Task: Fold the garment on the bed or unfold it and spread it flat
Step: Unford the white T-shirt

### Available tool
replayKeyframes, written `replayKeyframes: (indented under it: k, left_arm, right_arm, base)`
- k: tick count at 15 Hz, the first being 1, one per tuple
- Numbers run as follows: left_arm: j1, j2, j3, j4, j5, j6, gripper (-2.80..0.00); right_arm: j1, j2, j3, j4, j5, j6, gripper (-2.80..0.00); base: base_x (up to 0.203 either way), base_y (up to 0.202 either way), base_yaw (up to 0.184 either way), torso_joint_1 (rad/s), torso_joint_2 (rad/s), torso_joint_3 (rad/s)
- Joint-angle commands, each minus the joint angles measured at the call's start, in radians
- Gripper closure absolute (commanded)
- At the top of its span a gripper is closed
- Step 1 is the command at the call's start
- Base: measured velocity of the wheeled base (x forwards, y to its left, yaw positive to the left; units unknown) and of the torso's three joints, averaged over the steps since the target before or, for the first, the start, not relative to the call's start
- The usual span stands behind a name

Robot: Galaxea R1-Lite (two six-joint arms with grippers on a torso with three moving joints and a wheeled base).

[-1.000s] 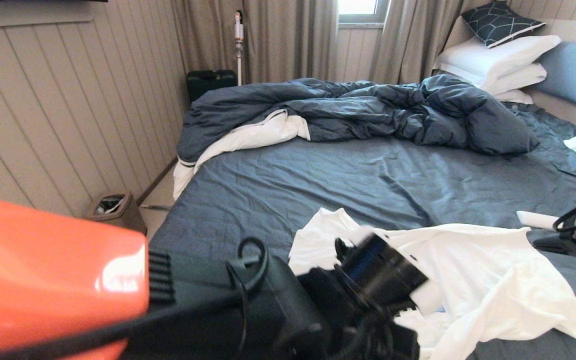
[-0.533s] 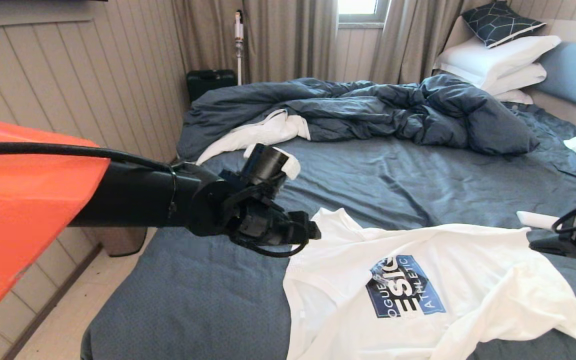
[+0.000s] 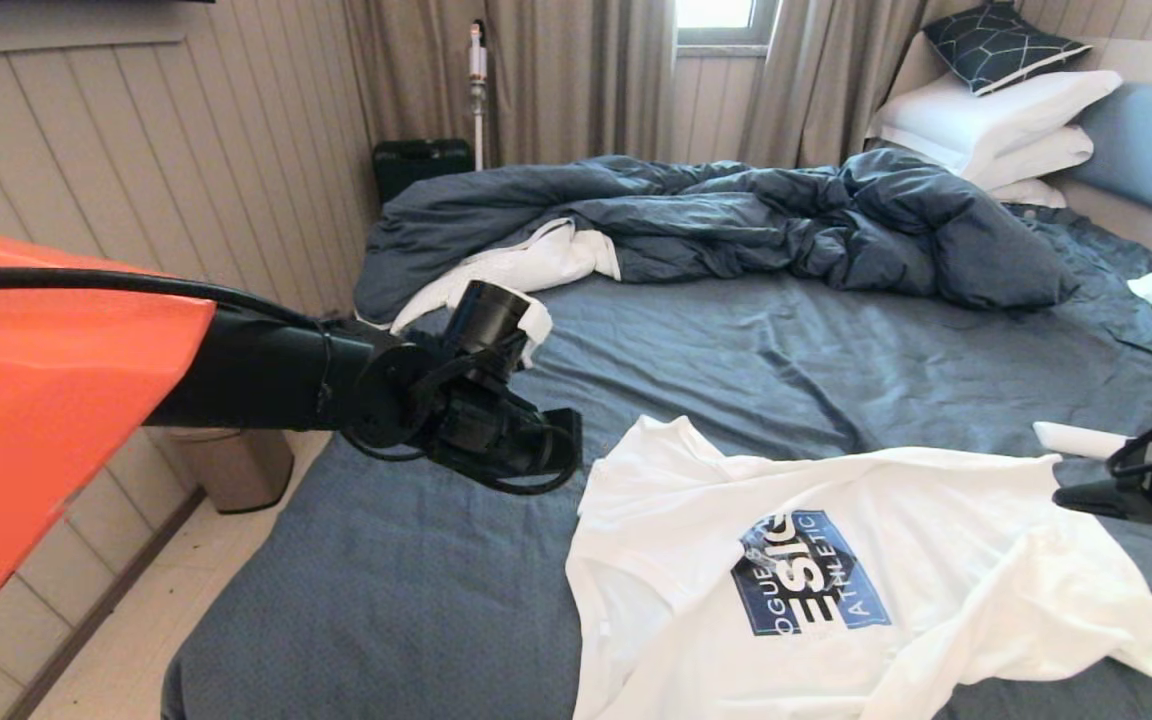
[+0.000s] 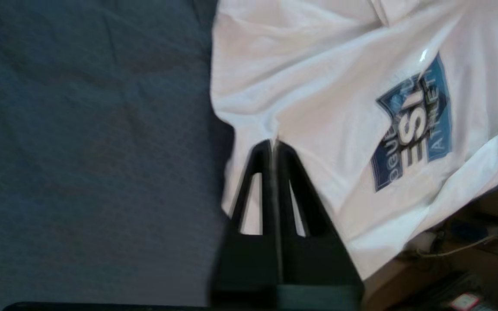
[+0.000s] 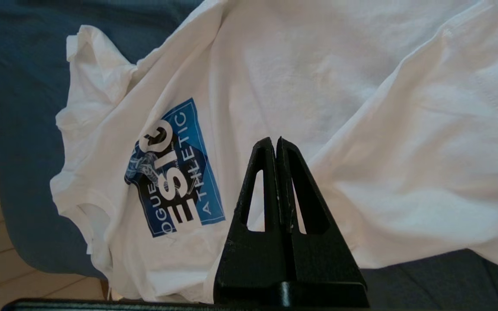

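Most of the spreading looks done: the white T-shirt (image 3: 836, 580) lies print-up at the bed's (image 3: 736, 360) six o'clock edge, sleeves still rumpled, while the left hand (image 3: 561, 450) at nine o'clock and right hand (image 3: 1071, 493) at three o'clock hover closed, empty.

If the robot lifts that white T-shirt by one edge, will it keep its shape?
Probably not. The T-shirt lies in soft creases with a sleeve bunched up, so it likely droops and hangs limp. It looks thin, so probably light. Pushed, it would likely wrinkle on the bed rather than slide.
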Motion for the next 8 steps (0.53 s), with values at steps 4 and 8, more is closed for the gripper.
replayKeyframes:
  k: [4, 8]
  left_arm:
    - [0.028, 0.022, -0.059, -0.005, -0.058, -0.006, 0.0]
    - [0.073, 0.115, -0.162, 0.008, -0.059, -0.001, 0.0]
  right_arm:
    - [-0.066, -0.001, -0.009, 0.007, -0.007, -0.004, 0.0]
    - [-0.112, 0.012, -0.018, 0.072, -0.121, -0.072, 0.0]
  base:
    - [0.0, 0.0, 0.0, 0.0, 0.0, 0.0]
    - [0.0, 0.0, 0.0, 0.0, 0.0, 0.0]
